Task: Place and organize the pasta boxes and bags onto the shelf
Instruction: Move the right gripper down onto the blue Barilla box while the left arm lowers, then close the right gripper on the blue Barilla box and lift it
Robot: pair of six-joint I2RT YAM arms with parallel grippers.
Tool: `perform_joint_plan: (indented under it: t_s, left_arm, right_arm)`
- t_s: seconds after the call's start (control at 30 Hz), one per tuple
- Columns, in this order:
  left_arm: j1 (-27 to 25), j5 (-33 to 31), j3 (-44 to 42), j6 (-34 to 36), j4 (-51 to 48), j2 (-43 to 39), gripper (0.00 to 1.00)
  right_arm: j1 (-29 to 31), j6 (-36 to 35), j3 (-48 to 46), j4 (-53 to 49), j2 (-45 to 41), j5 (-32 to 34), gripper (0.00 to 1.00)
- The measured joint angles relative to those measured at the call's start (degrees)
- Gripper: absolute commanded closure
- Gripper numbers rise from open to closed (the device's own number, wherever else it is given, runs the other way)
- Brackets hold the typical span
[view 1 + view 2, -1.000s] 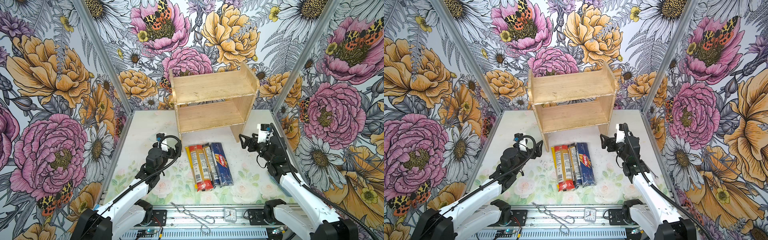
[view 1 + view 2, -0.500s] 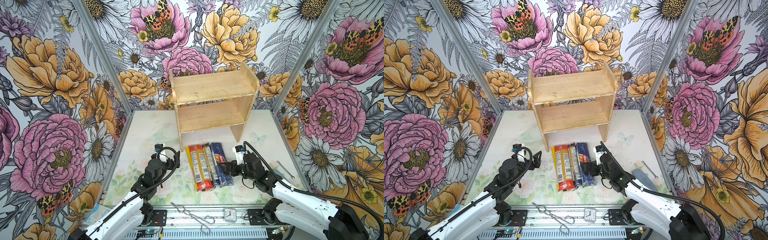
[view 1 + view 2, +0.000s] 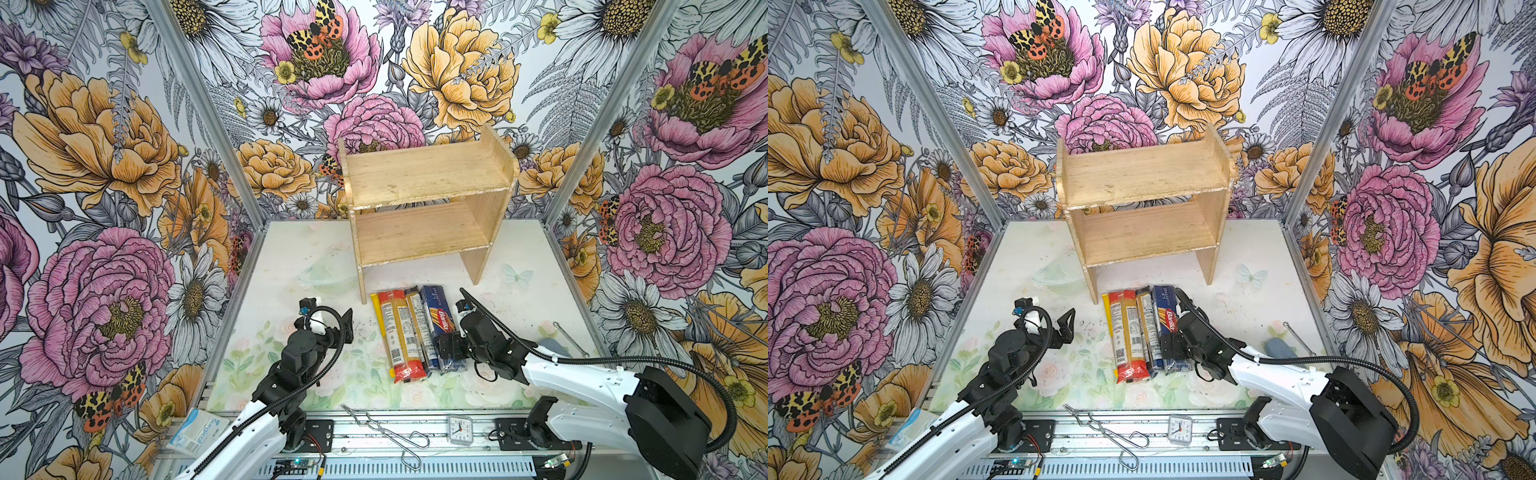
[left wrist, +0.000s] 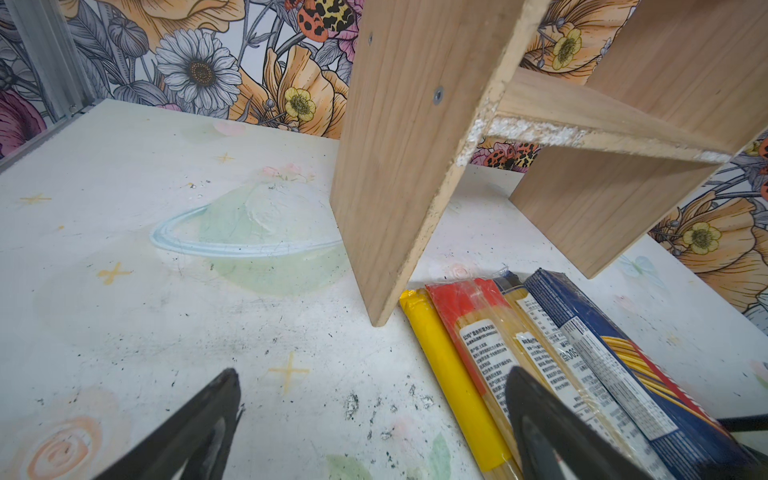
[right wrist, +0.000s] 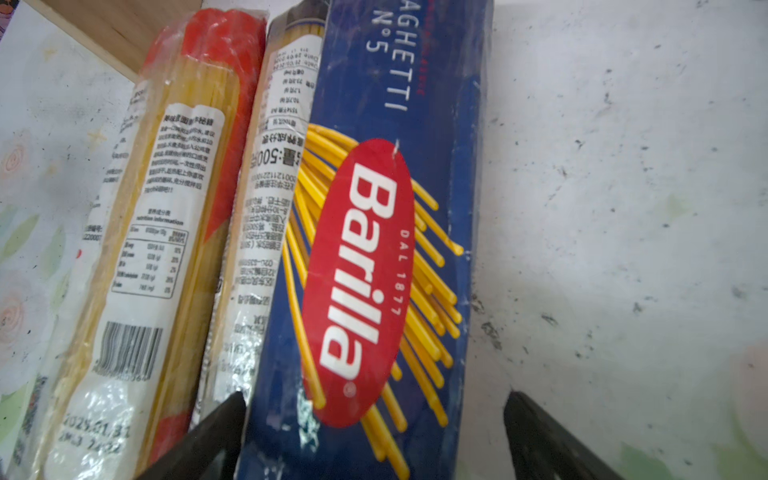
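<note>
The blue box (image 3: 437, 320) lies rightmost among the bags (image 3: 397, 332) on the desk (image 3: 291, 266), before the shelf (image 3: 419, 237). The right tool (image 5: 374, 399), released, straddles its near end; the left tool (image 4: 372, 376) hangs released. Likely stiff, smooth card: pinch across its width.

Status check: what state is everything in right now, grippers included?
shelf, upright, both boards bare.
Barilla spaghetti box, lying flat, not clamped.
dark-ended clear pack, lying flat beside it.
red-ended pack, lying flat.
yellow pack, lying flat by the shelf's leg.
left gripper, open, holding nothing.
right gripper, open, jaws either side of the Barilla spaghetti box.
</note>
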Motion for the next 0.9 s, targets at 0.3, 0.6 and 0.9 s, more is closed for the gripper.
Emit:
perform_joint_plan:
  t_s: [0.3, 0.6, 0.9]
  left_arm:
    - [0.0, 0.0, 0.0, 0.0, 3.9, 9.3, 0.01]
    - [0.0, 0.0, 0.0, 0.0, 5.9, 12.2, 0.01]
    - [0.0, 0.2, 0.0, -0.5, 6.5, 12.2, 0.01]
  right_arm:
    - [0.1, -0.4, 3.3, 0.3, 7.5, 1.5, 0.1]
    - [0.1, -0.7, 3.7, 1.0, 9.4, 1.9, 0.21]
    - [0.1, -0.9, 3.7, 1.0, 9.4, 1.5, 0.38]
